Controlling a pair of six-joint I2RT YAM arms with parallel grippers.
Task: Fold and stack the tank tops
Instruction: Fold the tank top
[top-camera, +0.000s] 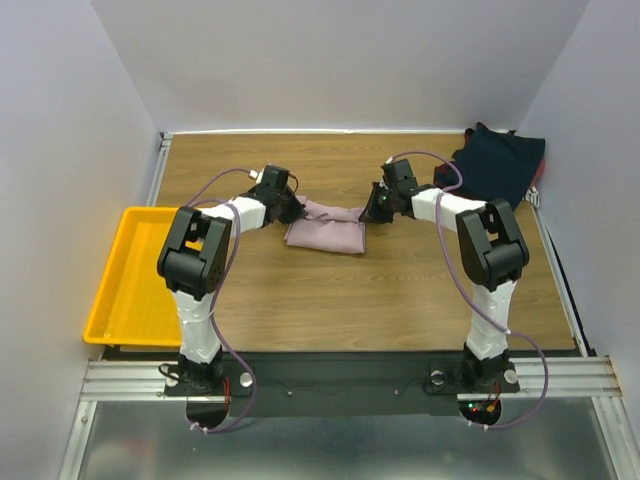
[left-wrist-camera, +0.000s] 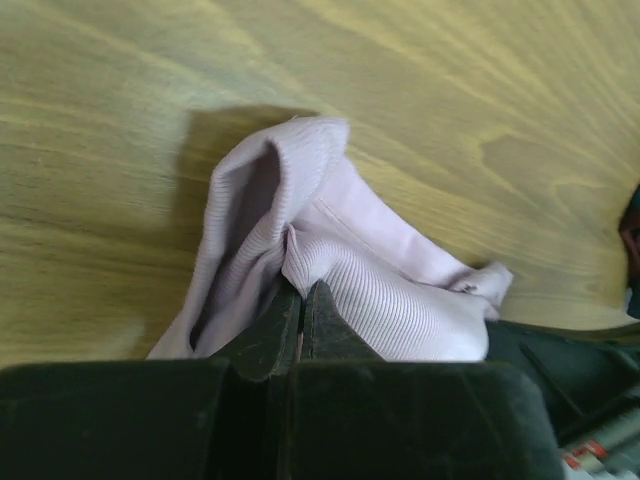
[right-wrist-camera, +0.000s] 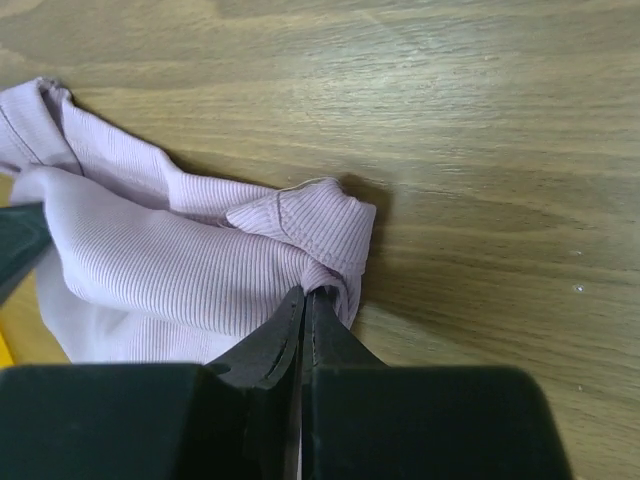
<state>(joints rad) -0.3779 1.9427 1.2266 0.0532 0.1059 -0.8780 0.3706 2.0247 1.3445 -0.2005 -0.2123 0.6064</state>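
Yellow tray (top-camera: 128, 292) at left edge of wooden table (top-camera: 400, 300); pale walls around.

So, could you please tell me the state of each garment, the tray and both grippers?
pink tank top: bunched on the table, pinched at both ends.
navy tank tops: folded stack at the far right corner, untouched.
yellow tray: at the left edge, no garment visible inside.
left gripper: shut on the pink tank top.
right gripper: shut on the pink tank top.

Pink ribbed tank top (top-camera: 325, 232), loosely folded, bunched mid-table, navy tank tops (top-camera: 500, 165) stacked at the far right corner
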